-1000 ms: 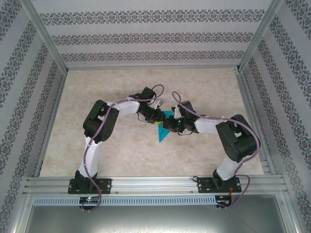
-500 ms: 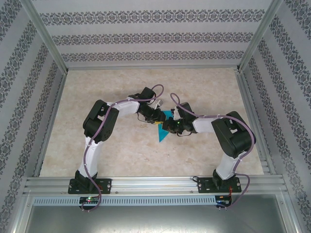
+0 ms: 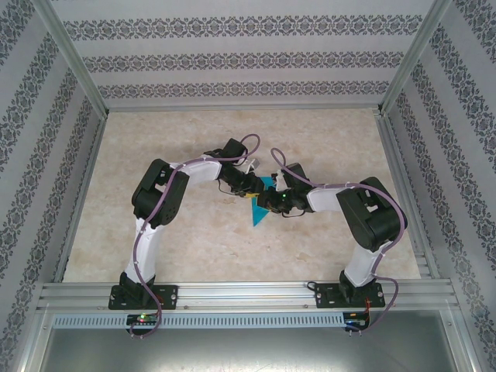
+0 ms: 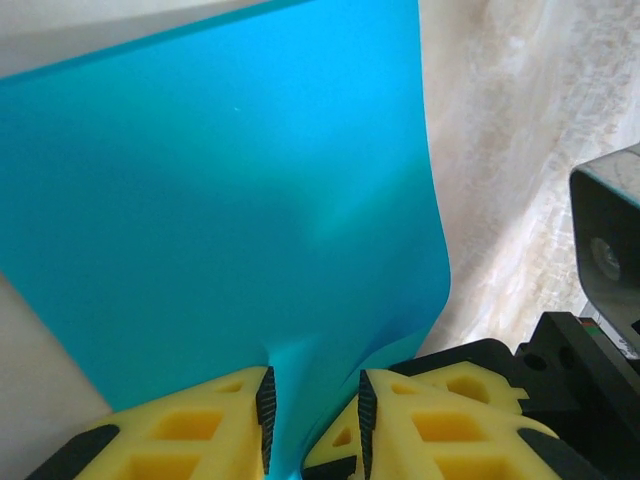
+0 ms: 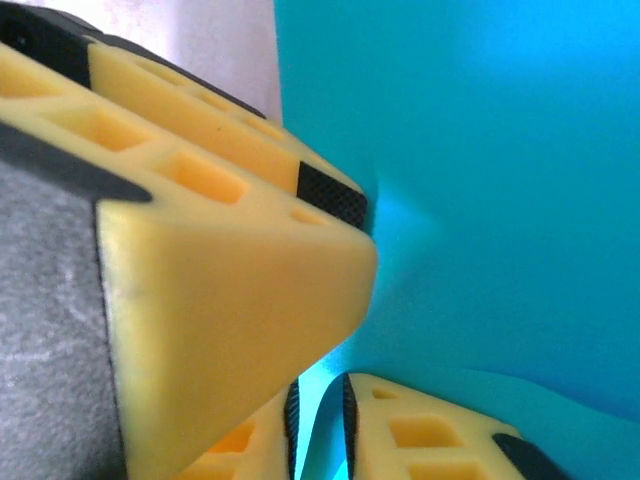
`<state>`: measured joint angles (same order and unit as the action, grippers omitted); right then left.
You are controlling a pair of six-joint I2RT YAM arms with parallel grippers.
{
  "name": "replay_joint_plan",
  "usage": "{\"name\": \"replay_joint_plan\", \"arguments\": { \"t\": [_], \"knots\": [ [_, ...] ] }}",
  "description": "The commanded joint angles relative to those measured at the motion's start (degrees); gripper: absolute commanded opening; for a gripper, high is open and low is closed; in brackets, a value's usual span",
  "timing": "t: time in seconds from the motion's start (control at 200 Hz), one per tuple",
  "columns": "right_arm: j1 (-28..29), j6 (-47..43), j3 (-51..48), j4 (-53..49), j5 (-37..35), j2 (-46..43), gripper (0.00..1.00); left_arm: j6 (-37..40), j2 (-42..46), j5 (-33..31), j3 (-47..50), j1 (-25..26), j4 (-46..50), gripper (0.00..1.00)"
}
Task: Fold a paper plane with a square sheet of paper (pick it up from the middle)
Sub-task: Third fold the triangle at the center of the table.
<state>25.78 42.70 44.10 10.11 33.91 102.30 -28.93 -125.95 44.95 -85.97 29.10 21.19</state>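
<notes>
Top external: mid-table, left claw (image 3: 251,193) is opening at the paper's edge; right claw (image 3: 263,203) unclear.

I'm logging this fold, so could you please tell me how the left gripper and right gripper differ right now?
The left gripper reaches in from the near left; the right gripper reaches in from the near right. The left gripper's jaws stand wider apart than the right gripper's. Both have the square sheet of paper between their jaws.
</notes>
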Motion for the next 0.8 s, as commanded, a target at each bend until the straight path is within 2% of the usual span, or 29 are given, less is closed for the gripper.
{"name": "replay_joint_plan", "arguments": {
  "t": [0.0,0.27,0.43,0.694,0.794],
  "knots": [
    [0.7,-1.5,-0.2,-1.7,-2.8,1.9,0.25,0.0,1.1,-0.6,0.3,-0.6,1.3,0.35],
    [0.9,-1.7,-1.3,-1.4,-3.0,1.8,0.36,-0.5,6.9,-1.7,-1.3,-2.4,2.5,0.48],
    [0.9,-1.4,-1.9,-0.8,-2.8,1.6,0.39,0.2,11.7,-3.8,0.9,-4.1,4.3,0.49],
    [1.0,0.5,-3.5,2.7,-1.6,1.1,0.4,-0.3,21.9,-9.6,12.8,-4.2,5.0,0.49],
    [1.1,0.8,-3.6,3.0,-1.3,0.9,0.4,-2.8,26.6,-8.9,19.1,-4.1,1.6,0.48]
  ]
}}
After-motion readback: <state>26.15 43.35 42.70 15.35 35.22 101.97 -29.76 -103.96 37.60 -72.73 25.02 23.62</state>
